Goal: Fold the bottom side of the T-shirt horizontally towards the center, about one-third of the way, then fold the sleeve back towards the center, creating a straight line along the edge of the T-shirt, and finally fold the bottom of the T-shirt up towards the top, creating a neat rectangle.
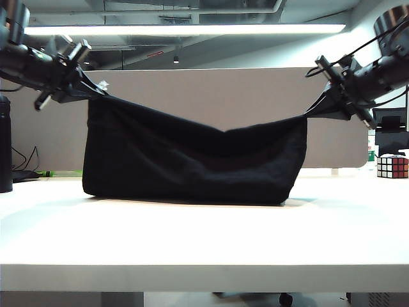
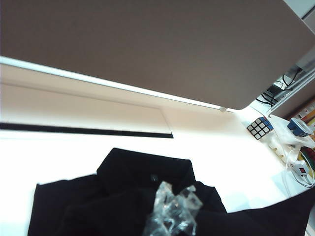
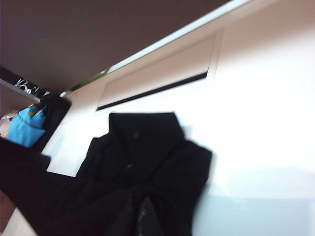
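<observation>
The black T-shirt (image 1: 192, 160) hangs like a curtain between my two grippers, its top edge sagging in the middle and its lower part resting on the white table (image 1: 192, 236). My left gripper (image 1: 96, 89) is shut on the upper left corner of the fabric. At the upper right corner my right gripper (image 1: 311, 114) is shut on the cloth too. The left wrist view shows tape-wrapped fingertips (image 2: 170, 214) pinching the T-shirt (image 2: 128, 182), with the collar lying beyond them. In the right wrist view the dark gripper (image 3: 142, 219) is buried in the T-shirt (image 3: 142, 147).
A Rubik's cube (image 1: 392, 165) stands at the table's far right, also visible as the cube (image 2: 259, 128) in the left wrist view. A black bottle (image 1: 5, 144) stands at the far left. A brown partition board (image 1: 217, 96) runs behind the table.
</observation>
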Available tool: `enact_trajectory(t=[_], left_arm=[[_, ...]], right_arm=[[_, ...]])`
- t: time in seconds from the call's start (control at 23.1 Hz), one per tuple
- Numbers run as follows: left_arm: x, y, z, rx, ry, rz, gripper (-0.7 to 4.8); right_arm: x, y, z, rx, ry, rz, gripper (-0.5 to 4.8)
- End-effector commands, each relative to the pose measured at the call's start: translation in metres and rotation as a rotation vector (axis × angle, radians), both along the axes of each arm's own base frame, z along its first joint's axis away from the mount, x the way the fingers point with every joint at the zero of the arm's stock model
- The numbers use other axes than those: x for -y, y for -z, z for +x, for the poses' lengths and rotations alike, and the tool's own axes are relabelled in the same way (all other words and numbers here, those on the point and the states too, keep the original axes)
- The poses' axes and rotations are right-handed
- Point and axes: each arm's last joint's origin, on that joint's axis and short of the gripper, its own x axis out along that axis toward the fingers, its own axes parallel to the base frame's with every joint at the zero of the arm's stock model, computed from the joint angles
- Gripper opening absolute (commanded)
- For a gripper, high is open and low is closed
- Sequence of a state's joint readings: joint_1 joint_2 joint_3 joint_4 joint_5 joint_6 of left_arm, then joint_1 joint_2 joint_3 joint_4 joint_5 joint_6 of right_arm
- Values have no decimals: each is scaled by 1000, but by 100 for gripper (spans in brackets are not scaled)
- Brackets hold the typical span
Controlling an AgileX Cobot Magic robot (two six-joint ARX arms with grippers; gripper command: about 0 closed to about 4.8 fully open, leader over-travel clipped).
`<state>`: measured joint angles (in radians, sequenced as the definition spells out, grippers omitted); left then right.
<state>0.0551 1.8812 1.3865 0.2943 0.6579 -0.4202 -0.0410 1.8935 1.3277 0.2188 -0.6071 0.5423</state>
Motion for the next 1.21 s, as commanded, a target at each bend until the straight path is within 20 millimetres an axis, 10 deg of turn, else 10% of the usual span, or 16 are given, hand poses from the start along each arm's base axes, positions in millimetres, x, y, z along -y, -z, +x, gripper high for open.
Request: enact_trajectory(t=[0.04, 0.48, 1.21], left_arm=[[2, 0, 20, 8, -32, 7, -6], [16, 29, 79, -29, -115, 43, -5], [27, 71, 121, -8, -272, 113, -5]], right_arm=[[0, -4, 16, 38, 2, -6, -3], [5, 26, 67, 15, 89, -50, -3], [18, 58, 111, 19, 217, -157, -2]])
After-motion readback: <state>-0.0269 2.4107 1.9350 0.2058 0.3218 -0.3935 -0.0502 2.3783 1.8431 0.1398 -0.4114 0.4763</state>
